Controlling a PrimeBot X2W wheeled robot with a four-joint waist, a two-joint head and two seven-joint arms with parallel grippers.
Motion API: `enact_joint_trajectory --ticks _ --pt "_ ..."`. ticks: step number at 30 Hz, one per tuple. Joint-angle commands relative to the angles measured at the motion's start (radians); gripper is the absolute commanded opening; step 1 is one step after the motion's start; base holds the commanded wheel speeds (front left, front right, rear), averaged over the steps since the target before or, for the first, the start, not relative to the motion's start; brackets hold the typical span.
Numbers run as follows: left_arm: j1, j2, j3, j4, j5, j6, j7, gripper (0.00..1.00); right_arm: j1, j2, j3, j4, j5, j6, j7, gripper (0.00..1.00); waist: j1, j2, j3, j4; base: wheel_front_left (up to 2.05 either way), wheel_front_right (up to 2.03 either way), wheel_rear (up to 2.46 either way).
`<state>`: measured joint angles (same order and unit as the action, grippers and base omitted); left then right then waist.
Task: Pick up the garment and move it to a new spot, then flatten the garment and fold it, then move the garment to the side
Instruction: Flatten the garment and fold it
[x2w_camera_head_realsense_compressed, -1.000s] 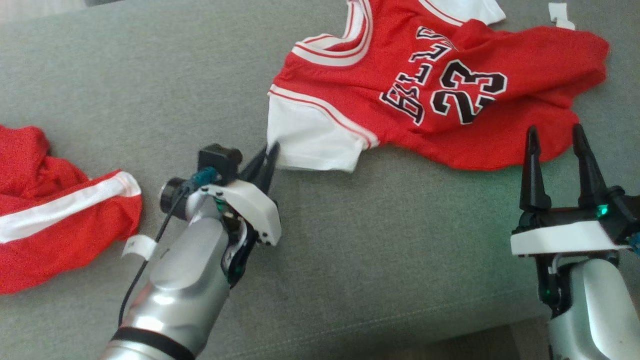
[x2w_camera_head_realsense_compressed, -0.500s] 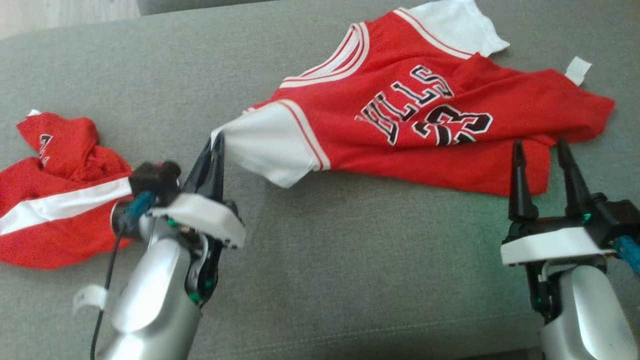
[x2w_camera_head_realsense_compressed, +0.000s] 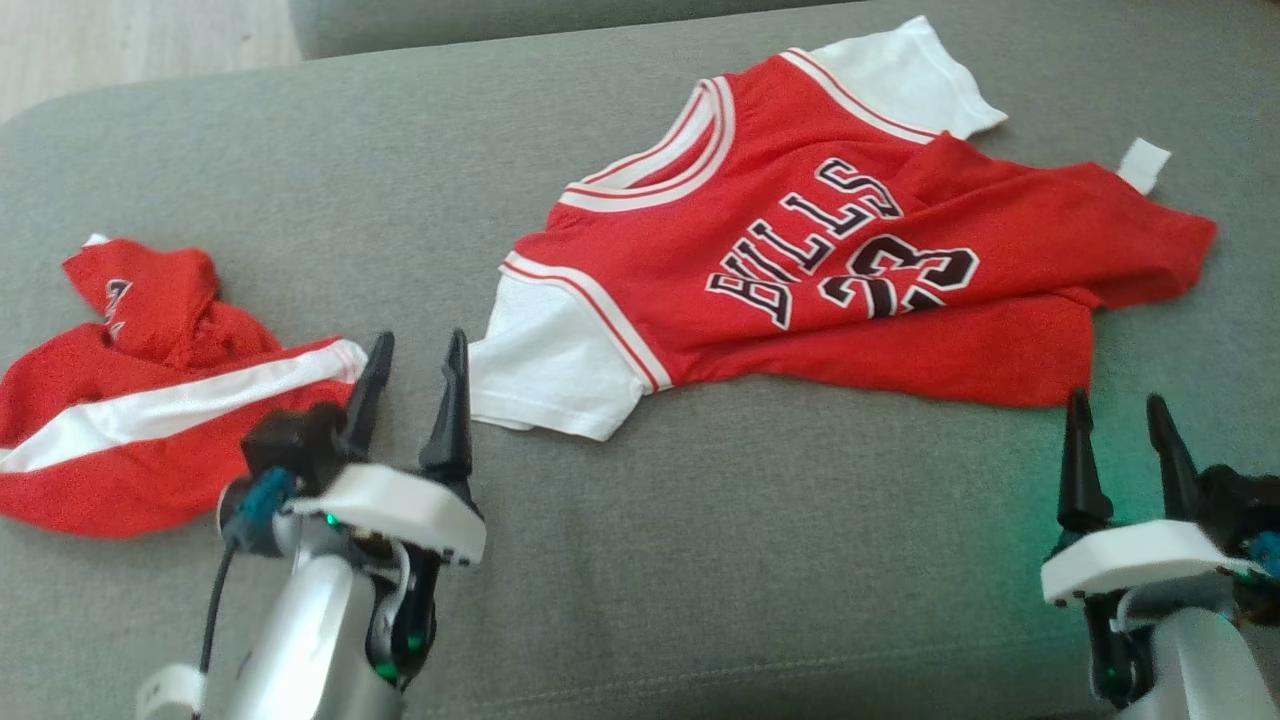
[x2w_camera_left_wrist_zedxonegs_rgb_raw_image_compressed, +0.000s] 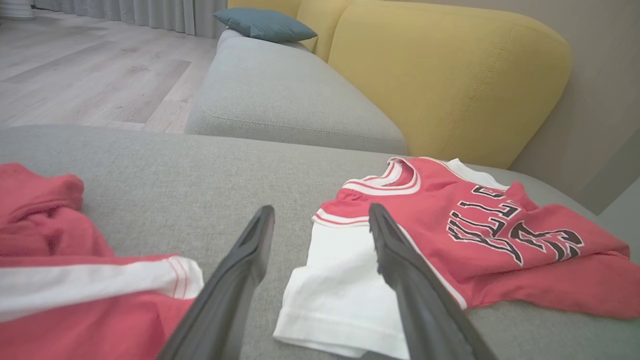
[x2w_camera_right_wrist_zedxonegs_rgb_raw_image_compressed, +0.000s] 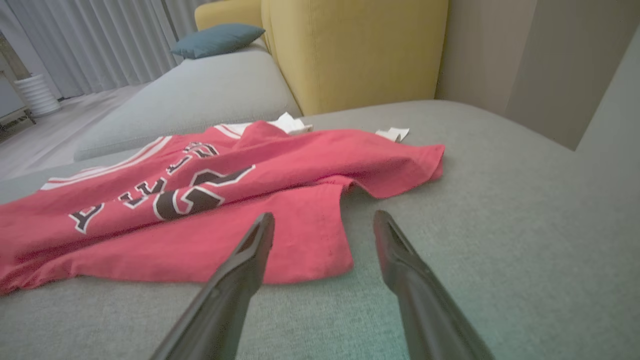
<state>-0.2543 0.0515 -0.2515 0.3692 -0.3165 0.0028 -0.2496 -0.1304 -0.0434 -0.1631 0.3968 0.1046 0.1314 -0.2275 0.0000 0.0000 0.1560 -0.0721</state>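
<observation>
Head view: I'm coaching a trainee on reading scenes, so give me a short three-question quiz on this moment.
1. True or false: the left tool is shut on the jersey's white sleeve.
2. The jersey lies on: A) a grey cushion; B) a wooden floor; C) a yellow backrest.
3. Fill in: the crumpled red garment lies on the robot's ____ of the left tool.
Key: 1 false, its jaws stand open; 2 A; 3 left.
</observation>
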Motion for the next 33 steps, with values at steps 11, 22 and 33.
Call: enact_joint_trajectory --ticks 11,22,33 --pt "0.018 -0.001 0.000 -0.073 0.019 -0.026 -0.012 1.00 -0.151 -0.007 -0.109 0.242 0.081 -0.001 0.036 1.00 0.0000 0.0000 0.024 0.075 0.00 0.00 0.00" --pt "0.004 -0.001 -0.002 -0.082 0.005 -0.011 -0.012 1.00 -0.276 -0.007 -0.181 0.455 0.022 -0.001 0.009 1.00 0.0000 0.0000 0.057 0.101 0.00 0.00 0.00" --pt "0.002 -0.001 0.019 -0.083 0.004 -0.008 -0.012 1.00 -0.347 -0.007 -0.188 0.555 -0.008 -0.001 -0.024 0.00 0.0000 0.0000 0.039 0.058 0.00 0.00 0.00"
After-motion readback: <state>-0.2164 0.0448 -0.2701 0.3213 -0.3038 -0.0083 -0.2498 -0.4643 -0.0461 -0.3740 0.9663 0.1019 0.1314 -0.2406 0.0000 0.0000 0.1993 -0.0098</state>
